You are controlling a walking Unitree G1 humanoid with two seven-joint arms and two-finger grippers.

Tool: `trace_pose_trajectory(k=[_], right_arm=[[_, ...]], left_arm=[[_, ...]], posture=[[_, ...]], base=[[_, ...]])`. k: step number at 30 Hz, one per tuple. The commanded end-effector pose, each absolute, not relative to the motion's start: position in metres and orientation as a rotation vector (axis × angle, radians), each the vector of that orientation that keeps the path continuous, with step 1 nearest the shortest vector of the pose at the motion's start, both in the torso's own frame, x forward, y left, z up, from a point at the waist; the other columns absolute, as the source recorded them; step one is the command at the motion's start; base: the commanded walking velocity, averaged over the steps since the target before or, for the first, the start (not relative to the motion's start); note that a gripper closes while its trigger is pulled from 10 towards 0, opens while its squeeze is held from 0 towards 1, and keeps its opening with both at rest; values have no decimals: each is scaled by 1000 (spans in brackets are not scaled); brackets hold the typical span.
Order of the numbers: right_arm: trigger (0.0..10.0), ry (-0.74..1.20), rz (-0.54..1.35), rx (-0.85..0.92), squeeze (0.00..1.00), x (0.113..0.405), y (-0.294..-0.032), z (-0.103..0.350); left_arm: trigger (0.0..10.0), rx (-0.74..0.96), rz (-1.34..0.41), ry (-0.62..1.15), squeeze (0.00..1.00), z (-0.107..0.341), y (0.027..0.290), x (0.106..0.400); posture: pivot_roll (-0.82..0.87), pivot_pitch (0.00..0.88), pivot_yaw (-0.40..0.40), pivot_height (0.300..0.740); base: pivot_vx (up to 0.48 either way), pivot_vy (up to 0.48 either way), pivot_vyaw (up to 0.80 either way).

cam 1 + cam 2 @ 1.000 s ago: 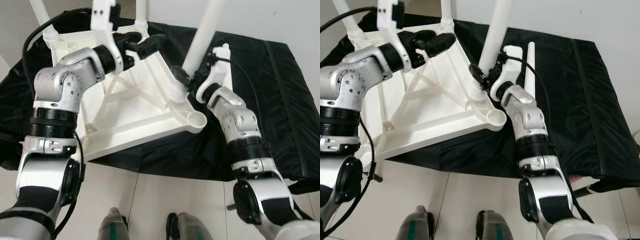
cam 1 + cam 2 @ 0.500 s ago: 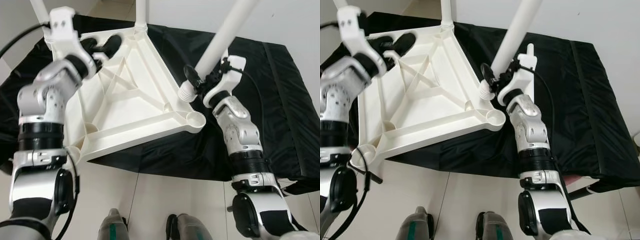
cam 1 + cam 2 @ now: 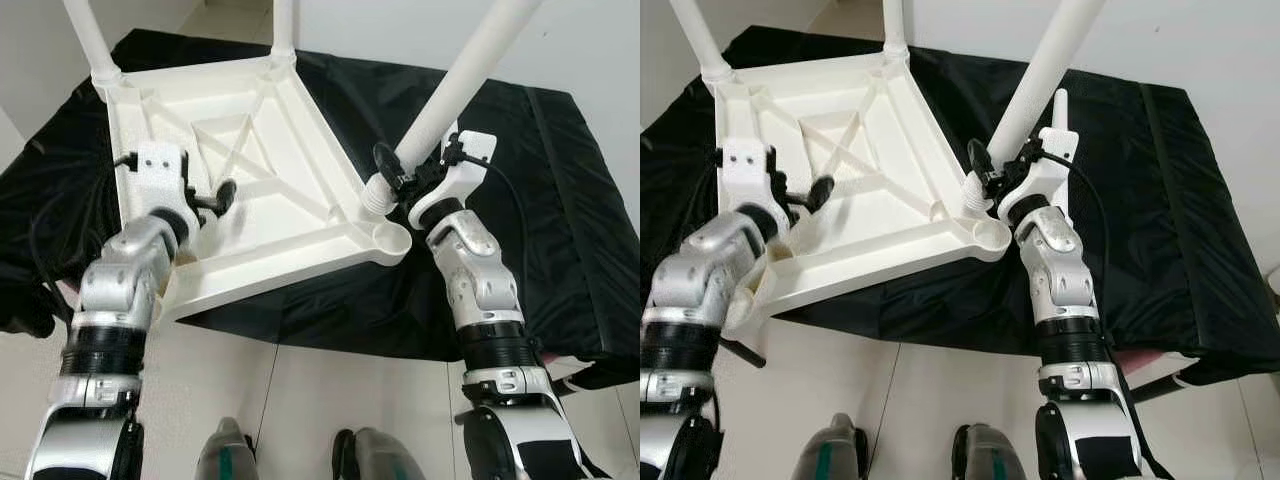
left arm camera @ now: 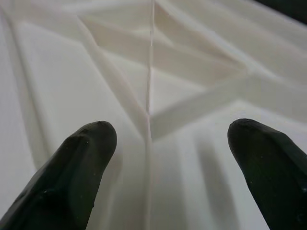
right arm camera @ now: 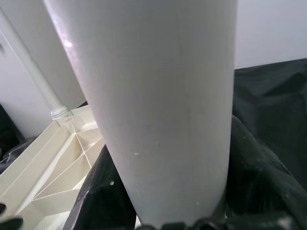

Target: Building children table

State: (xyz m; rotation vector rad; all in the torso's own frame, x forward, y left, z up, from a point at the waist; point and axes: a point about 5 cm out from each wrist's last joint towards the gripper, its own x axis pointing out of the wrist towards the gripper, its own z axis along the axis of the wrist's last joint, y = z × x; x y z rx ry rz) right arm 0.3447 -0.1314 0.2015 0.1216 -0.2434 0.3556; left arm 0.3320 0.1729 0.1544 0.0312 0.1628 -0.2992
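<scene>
while gripping a white leg (image 3: 455, 95) just above its threaded end, right gripper (image 3: 398, 176) shut on it, tilted, held by the near corner socket (image 3: 385, 238) of the white tabletop (image 3: 250, 160), probably for screwing in. tabletop upside down on a black cloth (image 3: 560, 200) so sockets face up; two legs already upright at the far corners. left gripper (image 4: 168, 143) spread wide, empty, over the ribbed underside. no readable writing anywhere.
</scene>
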Motion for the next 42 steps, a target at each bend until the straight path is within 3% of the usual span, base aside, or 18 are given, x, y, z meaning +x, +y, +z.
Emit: trace_pose_trajectory(k=[1,13,14,16,17,22,23,24,25,31,42], right_arm=[[10000,-256,353,103,0,344,-131,202],[10000,-249,332,52,0,340,-131,195],[10000,-248,327,51,0,339,-132,194],[10000,-248,327,51,0,339,-132,194],[10000,-245,323,51,0,338,-132,192],[10000,-240,316,51,0,337,-133,191],[10000,-236,313,48,0,336,-134,189],[10000,-236,313,48,0,336,-134,189],[10000,-233,312,44,0,335,-134,188],[10000,-229,320,13,0,333,-133,185],[10000,-248,338,-76,0,321,-128,195]], left_arm=[[10000,61,-346,129,0,160,164,330],[10000,185,-616,28,0,165,106,306],[10000,185,-642,26,753,164,102,304],[10000,185,-642,26,753,164,102,304],[10000,189,-679,22,1000,164,98,301],[10000,257,-713,24,1000,162,95,299],[10000,283,-734,31,255,160,94,297],[10000,283,-734,31,255,160,94,297],[10000,304,-752,33,0,159,92,295],[10000,313,-776,86,0,156,87,291],[10000,338,-775,16,0,167,80,290]], posture=[[-16,23,-24,740],[-22,49,-14,740],[-23,51,-13,740],[-23,51,-13,740],[-26,53,-12,740],[-28,55,-9,740],[-30,57,-9,740],[-30,57,-9,740],[-32,58,-7,740],[-29,59,-1,740],[-30,59,-4,740]], base=[[0,0,0],[0,0,0],[0,0,0],[0,0,0],[0,0,0],[0,0,0],[0,0,0],[0,0,0],[0,0,0],[0,0,0],[0,0,0]])
